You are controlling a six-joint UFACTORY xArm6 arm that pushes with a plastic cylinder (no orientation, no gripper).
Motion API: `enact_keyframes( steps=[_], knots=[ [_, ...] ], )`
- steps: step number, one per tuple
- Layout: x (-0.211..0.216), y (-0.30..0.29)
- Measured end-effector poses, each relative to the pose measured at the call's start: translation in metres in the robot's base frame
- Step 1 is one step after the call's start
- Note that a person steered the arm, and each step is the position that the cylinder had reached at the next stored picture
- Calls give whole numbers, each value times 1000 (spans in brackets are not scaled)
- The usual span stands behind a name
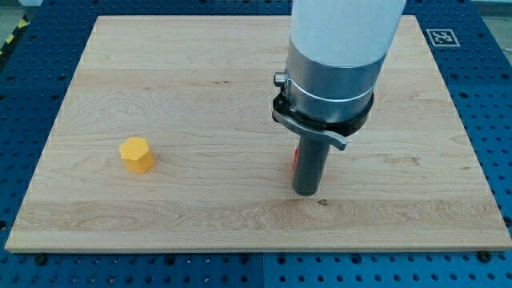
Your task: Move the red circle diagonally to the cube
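My tip [306, 192] rests on the wooden board [200, 96], right of centre and toward the view's bottom. A red block [295, 158] shows only as a thin sliver at the rod's left edge; most of it is hidden behind the rod, so its shape cannot be made out. The tip is just below and in front of it, seemingly touching. A yellow block [137, 154], roughly hexagonal, sits far to the view's left. No cube shows.
The arm's wide white and grey body [336, 56] hangs over the board's upper right and hides what lies behind it. The board lies on a blue perforated table [492, 120]. A printed marker [441, 36] sits at the top right.
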State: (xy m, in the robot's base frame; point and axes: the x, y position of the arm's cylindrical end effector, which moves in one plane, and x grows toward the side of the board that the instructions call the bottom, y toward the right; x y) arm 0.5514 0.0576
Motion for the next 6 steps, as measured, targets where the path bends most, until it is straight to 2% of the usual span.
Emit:
enact_keyframes(
  steps=[1,2,6],
  knots=[
    [-7,8],
    [-7,40],
    [1,31]
  ],
)
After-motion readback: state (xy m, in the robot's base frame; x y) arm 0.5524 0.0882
